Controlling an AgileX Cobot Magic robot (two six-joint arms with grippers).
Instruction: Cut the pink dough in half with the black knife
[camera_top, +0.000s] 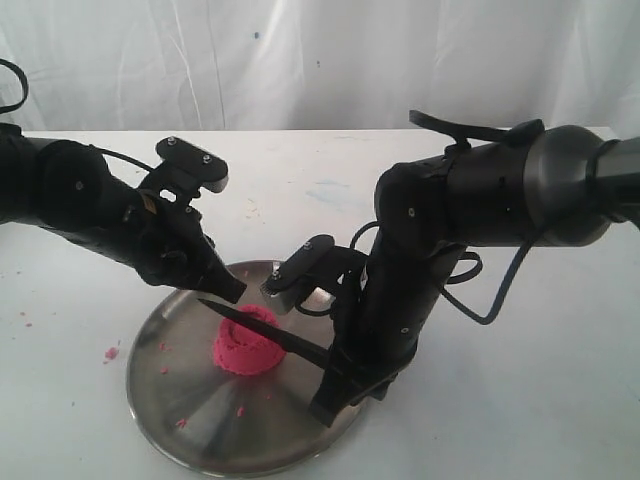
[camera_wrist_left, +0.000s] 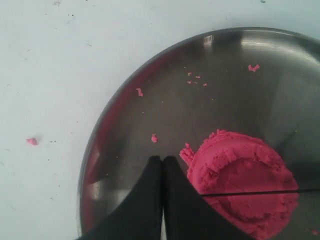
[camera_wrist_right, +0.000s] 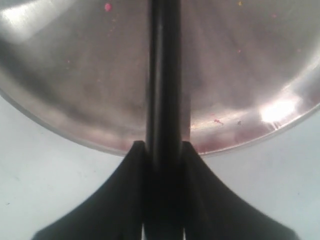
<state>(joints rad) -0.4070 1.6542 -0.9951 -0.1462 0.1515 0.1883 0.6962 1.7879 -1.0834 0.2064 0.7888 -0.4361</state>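
Pink dough (camera_wrist_left: 240, 170) partly beyond the left wrist view's edge.

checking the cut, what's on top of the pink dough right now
The black knife lies across the top of the pink dough, held by the right pincer. How deep its edge sits is hidden by the dough.

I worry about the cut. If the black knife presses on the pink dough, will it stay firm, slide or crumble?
Probably soft and crumbly: the pink dough looks grainy, and loose crumbs lie around it. It might slide on the smooth steel plate but hardly roll, being a low dome.
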